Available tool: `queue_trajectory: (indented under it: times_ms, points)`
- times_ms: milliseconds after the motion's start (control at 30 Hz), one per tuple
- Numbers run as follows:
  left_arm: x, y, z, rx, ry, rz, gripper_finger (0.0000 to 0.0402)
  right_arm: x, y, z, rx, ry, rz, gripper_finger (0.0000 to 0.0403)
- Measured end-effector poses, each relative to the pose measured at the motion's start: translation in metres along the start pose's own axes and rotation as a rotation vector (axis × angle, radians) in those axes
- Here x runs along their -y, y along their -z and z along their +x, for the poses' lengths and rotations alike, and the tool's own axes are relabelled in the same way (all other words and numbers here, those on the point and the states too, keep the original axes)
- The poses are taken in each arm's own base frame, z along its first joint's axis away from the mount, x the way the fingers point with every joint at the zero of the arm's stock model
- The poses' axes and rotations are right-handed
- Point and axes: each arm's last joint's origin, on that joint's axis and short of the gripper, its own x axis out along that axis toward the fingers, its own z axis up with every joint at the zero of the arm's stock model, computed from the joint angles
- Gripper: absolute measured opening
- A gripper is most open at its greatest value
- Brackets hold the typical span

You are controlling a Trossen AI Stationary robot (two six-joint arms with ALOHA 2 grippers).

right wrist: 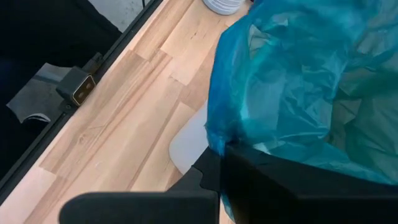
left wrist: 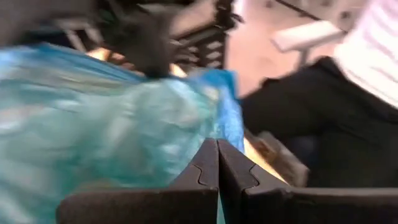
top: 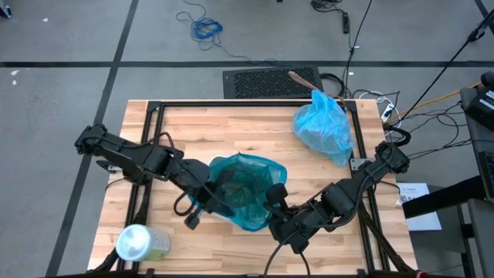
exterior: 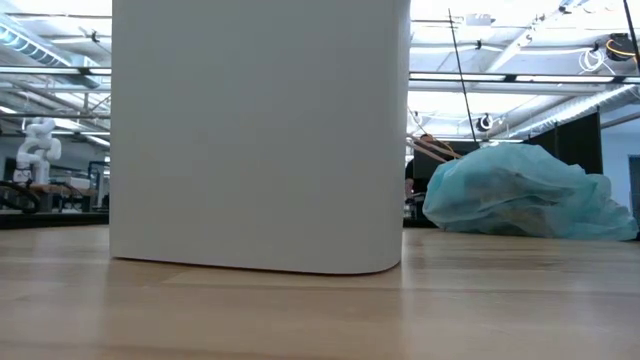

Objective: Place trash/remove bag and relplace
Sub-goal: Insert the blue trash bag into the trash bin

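Observation:
A white bin [exterior: 260,130] stands in the table's middle, lined with a darker teal-green bag [top: 247,189] whose rim is spread open above the bin. My left gripper [top: 205,199] is at the bag's left rim and my right gripper [top: 272,202] at its right rim, both shut on the film. The pale light-blue bag [top: 324,125], bunched and full, lies on the table near the far right corner; it also shows in the low view [exterior: 520,195]. No trash shows loose on the table. My left gripper [left wrist: 217,165] pinches the teal-green bag's film at its left rim [left wrist: 205,118]; a thin teal strip shows between the shut fingers. The film bulges beside the fingers. My right gripper [right wrist: 221,171] pinches the bag's right rim [right wrist: 217,140] between its fingers, just outside the bin's white edge [right wrist: 189,146]. The film rises slack from the fingers over the opening.
A large pale-green container with a white lid [top: 139,243] lies at the table's near left corner. A black frame [top: 154,116] runs round the table top. A person in dark trousers [left wrist: 292,118] stands at the table's near side. Bare wood lies on the far left.

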Motion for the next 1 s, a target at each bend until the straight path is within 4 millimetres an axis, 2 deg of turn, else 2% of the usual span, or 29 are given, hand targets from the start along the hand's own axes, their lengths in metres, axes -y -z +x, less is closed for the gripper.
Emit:
queue_trajectory:
  times_ms: [133,367,700,1000]
  points:
    - [0.010,0.000,0.001,-0.001,0.104,-0.002,0.0000,0.002,0.001,0.001,-0.006,0.003,0.005,0.0000]
    - [0.033,-0.002,0.005,-0.014,0.178,0.022,0.0000,0.006,0.001,0.002,-0.013,0.010,0.013,0.0000]
    - [0.046,0.011,0.027,-0.163,0.041,-0.001,0.0000,0.007,0.005,0.005,-0.047,0.012,0.058,0.0000]
    - [0.042,0.019,0.032,-0.208,-0.105,-0.033,0.0000,0.002,0.019,0.031,-0.117,0.020,0.071,0.0000]
